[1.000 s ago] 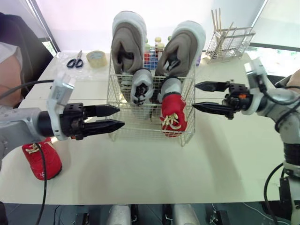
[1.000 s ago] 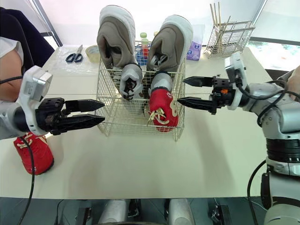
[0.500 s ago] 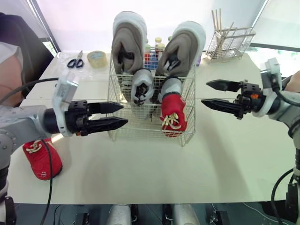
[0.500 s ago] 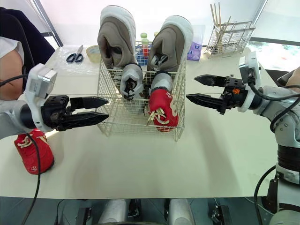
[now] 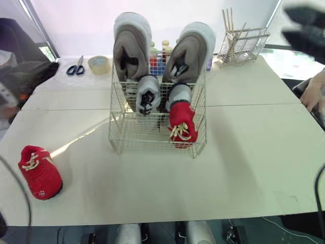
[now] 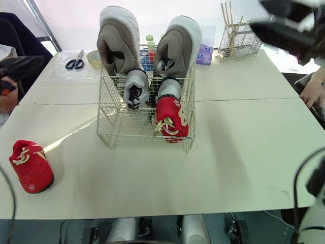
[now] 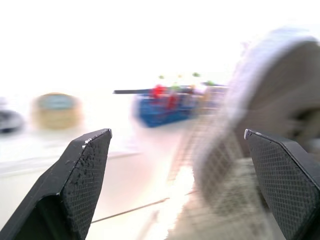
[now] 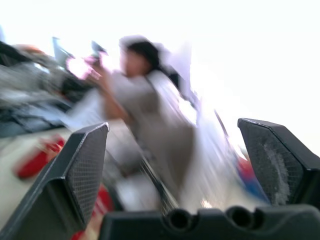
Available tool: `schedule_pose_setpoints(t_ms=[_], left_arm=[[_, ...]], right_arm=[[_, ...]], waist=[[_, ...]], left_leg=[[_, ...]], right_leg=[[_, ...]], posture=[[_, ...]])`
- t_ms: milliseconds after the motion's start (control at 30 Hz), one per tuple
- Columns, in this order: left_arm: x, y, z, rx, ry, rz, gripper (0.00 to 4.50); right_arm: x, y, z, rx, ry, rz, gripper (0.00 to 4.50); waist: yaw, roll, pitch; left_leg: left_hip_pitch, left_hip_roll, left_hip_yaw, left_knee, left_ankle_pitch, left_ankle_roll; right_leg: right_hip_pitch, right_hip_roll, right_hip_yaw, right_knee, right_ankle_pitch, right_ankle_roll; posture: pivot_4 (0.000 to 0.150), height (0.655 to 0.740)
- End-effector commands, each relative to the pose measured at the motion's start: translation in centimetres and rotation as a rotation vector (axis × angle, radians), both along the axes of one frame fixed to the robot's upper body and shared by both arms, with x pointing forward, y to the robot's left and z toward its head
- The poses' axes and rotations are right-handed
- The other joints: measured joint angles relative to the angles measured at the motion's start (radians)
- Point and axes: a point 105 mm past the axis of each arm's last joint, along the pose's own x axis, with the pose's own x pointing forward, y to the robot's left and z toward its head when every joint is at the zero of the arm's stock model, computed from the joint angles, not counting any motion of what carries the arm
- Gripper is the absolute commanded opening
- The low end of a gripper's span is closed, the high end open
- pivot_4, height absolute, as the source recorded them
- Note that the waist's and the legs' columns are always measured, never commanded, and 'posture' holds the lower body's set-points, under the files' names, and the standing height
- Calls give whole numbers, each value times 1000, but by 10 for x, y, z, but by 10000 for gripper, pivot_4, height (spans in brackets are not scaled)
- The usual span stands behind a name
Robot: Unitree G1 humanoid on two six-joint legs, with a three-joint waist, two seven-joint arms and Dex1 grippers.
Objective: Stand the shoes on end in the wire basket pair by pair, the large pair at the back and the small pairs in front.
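L gripper [image 7: 176, 132]: fingers wide apart, nothing between them; wrist view looks past them at a blurred grey shoe heel and the tape roll [image 7: 55, 107]. R gripper [image 8: 172, 123]: fingers also wide apart, empty; in head view it is a dark blur at top right, well above the table [image 5: 244, 152] and well apart from the wire basket [image 5: 147, 138]. Basket stands mid-table. Back row: lg grey pair on end, L shoe [image 5: 131, 51] and R shoe [image 5: 190, 51], both sticking up well above the rim, openings facing fwd. Just in front of them: sm grey pair, L [image 5: 148, 94] and R [image 5: 179, 94], upright, each below its lg shoe. Front-right corner: one red shoe [image 5: 182, 124] on end, laces fwd, against the front wire and just before the R sm grey shoe. Second red shoe [image 5: 40, 172] lies on the table near the front-left corner, well apart from the basket, laces up. Behind the basket: bottles [image 5: 157, 56], partly hidden. Back left of table: scissors [image 5: 75, 67] beside the tape roll. Back right: wire rack w/ wooden sticks [image 5: 241, 43]. Person's hand [image 5: 312, 94] at far right edge, off the table.
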Motion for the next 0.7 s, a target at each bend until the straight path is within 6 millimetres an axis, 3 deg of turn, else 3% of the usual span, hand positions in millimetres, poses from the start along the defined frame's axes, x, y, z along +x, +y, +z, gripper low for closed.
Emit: schedule_pose_setpoints(t_ms=[33, 167, 300, 467, 700], left_arm=[[-15, 25, 1, 34, 22, 54, 44098], [-48, 41, -26, 24, 173, 57, 44098], [-94, 53, -58, 4, 320, 99, 44098], [-135, 61, -94, -37, 424, 175, 44098], [-144, 63, -135, -68, 507, 219, 44098]], right_arm=[[-22, 58, -16, -118, 3, 272, 45000], [-34, 96, -64, -289, 16, 454, 45000], [-48, 96, -97, -422, 57, 594, 45000], [-55, 87, -108, -479, 80, 684, 45000], [-53, 88, -109, -481, 78, 696, 45000]], waist=[[-3, 0, 0], [1, -1, -1], [9, -3, -1], [14, -3, -1], [26, -5, -3]], left_leg=[[0, 2, 0, 0, 0, 0], [-3, 0, 0, 0, 1, -2], [-7, -3, 3, 1, -1, 2], [-7, -4, 7, 2, -5, 2], [-5, -2, 6, 1, -7, 4]], right_leg=[[0, 0, 0, 0, 0, 0], [-3, -5, -1, 1, 1, -1], [-5, -10, -2, 0, 0, 1], [-7, -15, -2, -1, 0, 0], [-13, -16, 0, -1, 0, -7]], posture=[[1500, 7352], [1500, 7352], [1500, 7352], [1500, 7352], [1500, 7352]])
